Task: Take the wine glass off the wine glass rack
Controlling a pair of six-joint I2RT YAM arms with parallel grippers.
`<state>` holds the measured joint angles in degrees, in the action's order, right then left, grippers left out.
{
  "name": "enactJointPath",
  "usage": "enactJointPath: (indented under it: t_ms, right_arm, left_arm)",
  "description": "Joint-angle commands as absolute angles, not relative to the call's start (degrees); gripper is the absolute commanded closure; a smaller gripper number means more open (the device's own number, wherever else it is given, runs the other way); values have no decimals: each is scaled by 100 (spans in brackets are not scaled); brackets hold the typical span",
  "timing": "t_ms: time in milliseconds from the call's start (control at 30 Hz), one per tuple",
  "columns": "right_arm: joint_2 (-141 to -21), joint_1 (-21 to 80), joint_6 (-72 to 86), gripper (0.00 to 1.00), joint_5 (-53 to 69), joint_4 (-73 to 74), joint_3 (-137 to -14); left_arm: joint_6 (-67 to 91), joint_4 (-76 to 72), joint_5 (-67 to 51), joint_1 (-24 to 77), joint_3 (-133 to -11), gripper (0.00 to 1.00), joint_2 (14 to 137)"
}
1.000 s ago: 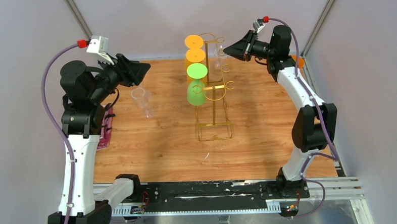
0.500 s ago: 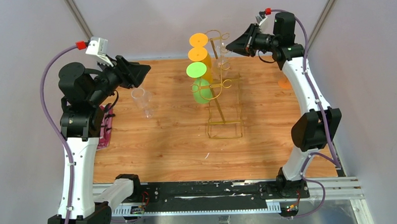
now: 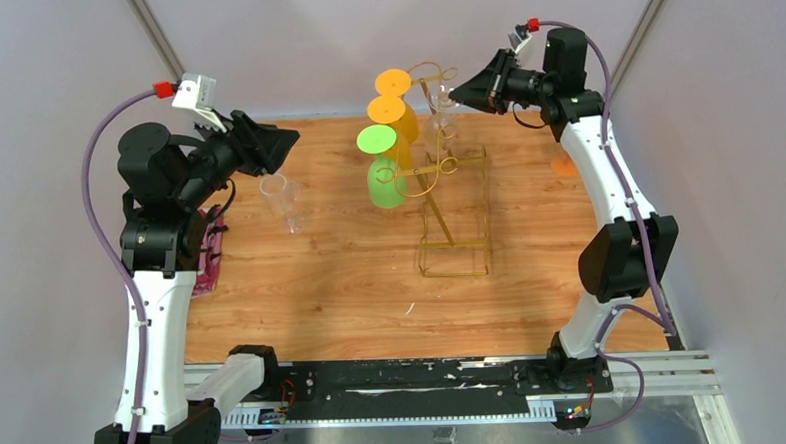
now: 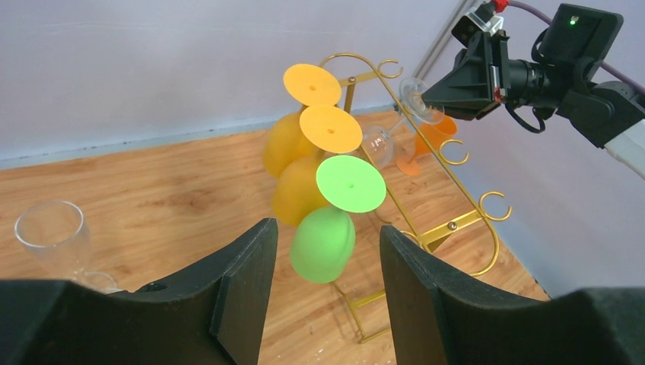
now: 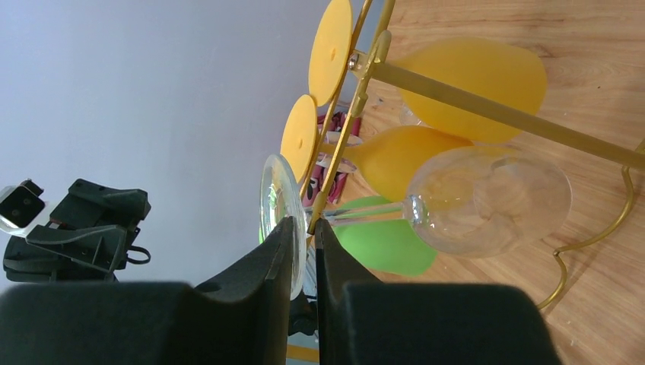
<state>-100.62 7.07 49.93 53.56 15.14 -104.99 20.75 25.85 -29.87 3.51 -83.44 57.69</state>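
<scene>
**Pinched at the foot, not yet free**

Top view: the wine glass rack [image 3: 437,215] leans, likely tugged by the right gripper [image 3: 460,91].
Left wrist: the left gripper [image 4: 323,232] gapes empty, waiting.
Right wrist: narrow jaws nip the foot of the hanging clear wine glass [image 5: 494,201] to slide it free.

We see the wine glass rack [image 5: 494,110] in shiny gold wire, two orange glasses [image 4: 332,128], one bright green glass [image 4: 322,245], and a clear wine glass [image 5: 490,201] with no tint at all. We note the bench [image 3: 321,275] in warm brown wood grain and a second clear glass [image 3: 280,192] on its left. We find the arms [image 3: 158,322] white and black, their cables [image 3: 97,225] purple with red ends.
</scene>
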Motion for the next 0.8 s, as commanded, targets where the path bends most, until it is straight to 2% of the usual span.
enactJointPath:
  t_ms: [0, 67, 233, 400, 500, 767]
  right_arm:
    - [-10016, 644, 4558, 100, 5241, 1740, -9983]
    - [-9943, 601, 4511, 91, 5203, 1735, -9784]
    - [-9762, 459, 4382, 85, 5121, 1720, -9455]
    - [-9667, 332, 4305, 58, 5147, 1705, -9305]
    - [-9579, 290, 4233, 48, 5081, 1713, -9220]
    - [-9369, 103, 4222, 45, 5141, 1684, -9082]
  left_arm:
    - [1971, 2573, -3085, 360, -8275, 43, 5784]
    - [1976, 2572, -3085, 361, -8268, 43, 5804]
    - [1992, 2548, -3108, 361, -8228, 43, 5871]
    - [2049, 2475, -3135, 361, -8223, 44, 5932]
    - [2116, 2395, -3204, 361, -8190, 44, 5971]
    - [2189, 2274, -3286, 361, -8106, 44, 6040]
